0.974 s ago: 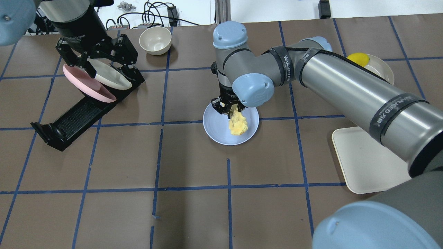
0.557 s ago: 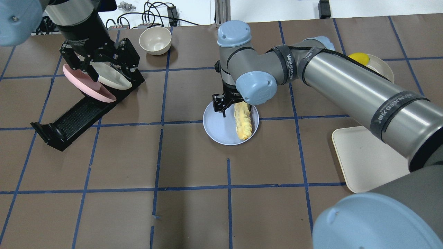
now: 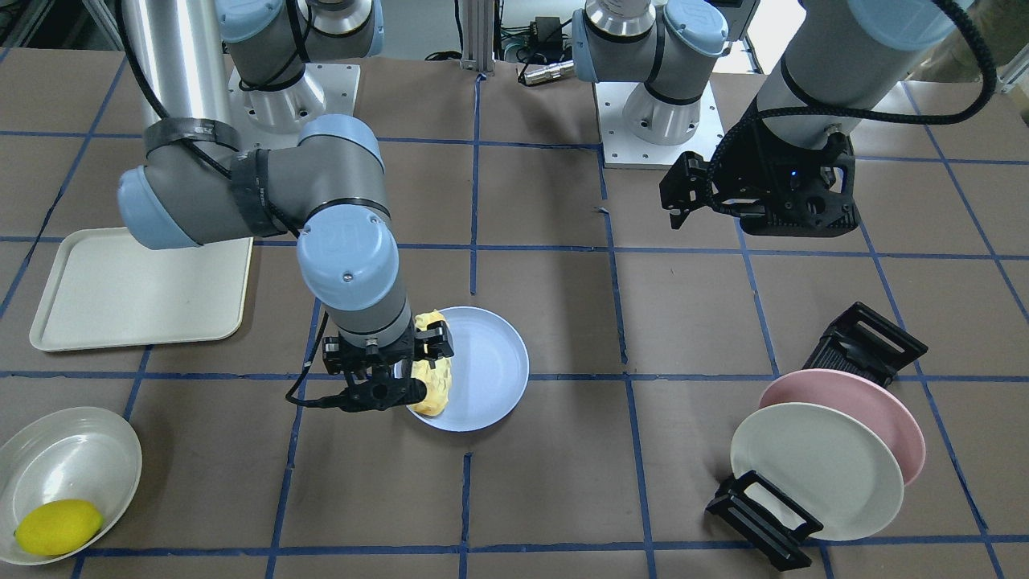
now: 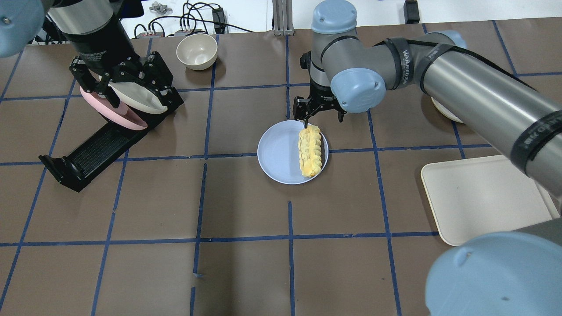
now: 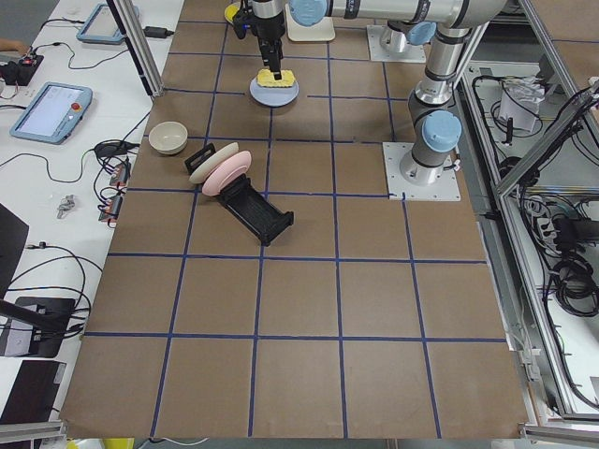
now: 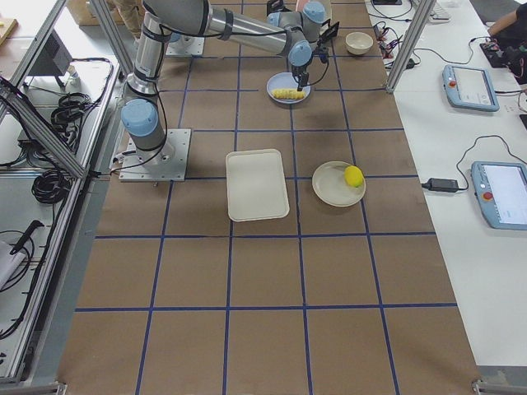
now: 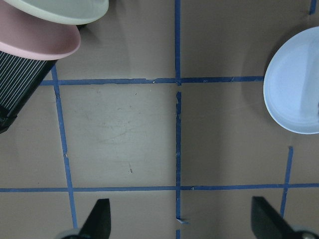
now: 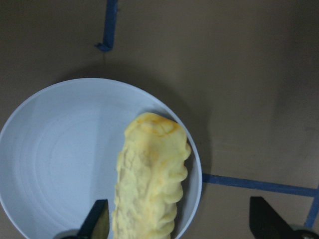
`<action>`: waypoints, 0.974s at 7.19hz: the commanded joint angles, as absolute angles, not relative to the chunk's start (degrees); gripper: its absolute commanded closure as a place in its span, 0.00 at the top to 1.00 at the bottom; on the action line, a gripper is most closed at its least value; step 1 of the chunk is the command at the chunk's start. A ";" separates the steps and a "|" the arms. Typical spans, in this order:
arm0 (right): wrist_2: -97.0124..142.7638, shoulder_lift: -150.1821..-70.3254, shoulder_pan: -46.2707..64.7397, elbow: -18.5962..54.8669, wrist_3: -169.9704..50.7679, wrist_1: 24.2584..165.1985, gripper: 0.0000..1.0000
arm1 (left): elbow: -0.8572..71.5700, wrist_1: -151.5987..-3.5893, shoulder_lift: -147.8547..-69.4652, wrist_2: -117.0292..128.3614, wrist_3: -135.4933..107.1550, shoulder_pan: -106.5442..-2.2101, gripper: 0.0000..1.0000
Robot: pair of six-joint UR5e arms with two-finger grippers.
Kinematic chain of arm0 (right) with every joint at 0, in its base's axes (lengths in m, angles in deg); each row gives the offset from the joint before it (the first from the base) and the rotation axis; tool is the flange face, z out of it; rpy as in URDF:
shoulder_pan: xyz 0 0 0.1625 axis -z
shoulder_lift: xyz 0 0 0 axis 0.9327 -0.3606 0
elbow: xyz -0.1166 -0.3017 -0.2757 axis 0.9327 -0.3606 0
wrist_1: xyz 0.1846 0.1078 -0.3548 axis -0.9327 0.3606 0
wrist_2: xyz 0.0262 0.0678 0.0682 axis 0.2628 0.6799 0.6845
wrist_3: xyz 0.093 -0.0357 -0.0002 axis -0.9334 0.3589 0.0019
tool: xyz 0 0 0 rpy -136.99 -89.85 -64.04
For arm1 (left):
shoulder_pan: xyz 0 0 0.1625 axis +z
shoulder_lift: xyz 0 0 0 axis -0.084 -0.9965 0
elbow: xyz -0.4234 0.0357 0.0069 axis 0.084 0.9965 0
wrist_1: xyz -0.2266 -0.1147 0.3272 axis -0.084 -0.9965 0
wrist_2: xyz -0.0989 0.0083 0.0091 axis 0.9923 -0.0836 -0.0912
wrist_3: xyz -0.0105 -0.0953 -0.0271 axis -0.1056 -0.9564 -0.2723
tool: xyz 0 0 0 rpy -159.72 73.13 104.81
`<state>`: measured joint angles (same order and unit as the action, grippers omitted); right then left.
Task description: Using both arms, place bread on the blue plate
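The bread (image 4: 311, 150) lies flat along the right side of the blue plate (image 4: 279, 158), both ends inside the rim. My right gripper (image 4: 321, 117) is open and empty, hovering over the bread's far end. In the right wrist view the bread (image 8: 149, 179) sits on the plate (image 8: 60, 159) below the spread fingers. In the front view the right gripper (image 3: 398, 370) stands over the bread (image 3: 434, 384) and plate (image 3: 490, 370). My left gripper (image 4: 118, 85) is open and empty, above the dish rack; the left wrist view shows the plate's edge (image 7: 294, 94).
A black dish rack (image 4: 101, 140) at the left holds a pink plate (image 4: 109, 109) and a cream-white plate (image 4: 136, 94). A cream bowl (image 4: 197, 51) stands behind it. A cream tray (image 4: 478, 197) lies at the right. A lemon (image 3: 58, 527) sits in a white dish (image 3: 72, 458).
My right gripper let go of the bread, which dropped from hanging to lying flat on the plate. The gripper then rose and moved forward and to the right. The left arm barely moved.
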<state>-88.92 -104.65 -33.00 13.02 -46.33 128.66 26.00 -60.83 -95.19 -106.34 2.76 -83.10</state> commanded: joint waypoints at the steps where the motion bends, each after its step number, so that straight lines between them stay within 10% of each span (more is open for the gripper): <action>1: -89.62 -110.03 -27.40 13.91 -44.07 126.20 1.00 | 26.39 -60.81 -94.96 -106.39 2.67 -83.07 1.00; 7: -91.91 -128.31 -19.02 19.94 -40.64 110.96 1.00 | 26.56 -60.72 -94.95 -106.31 2.23 -83.16 1.00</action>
<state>-91.63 -124.85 -19.17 16.62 -40.75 111.25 26.50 -60.72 -94.95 -106.34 2.25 -83.16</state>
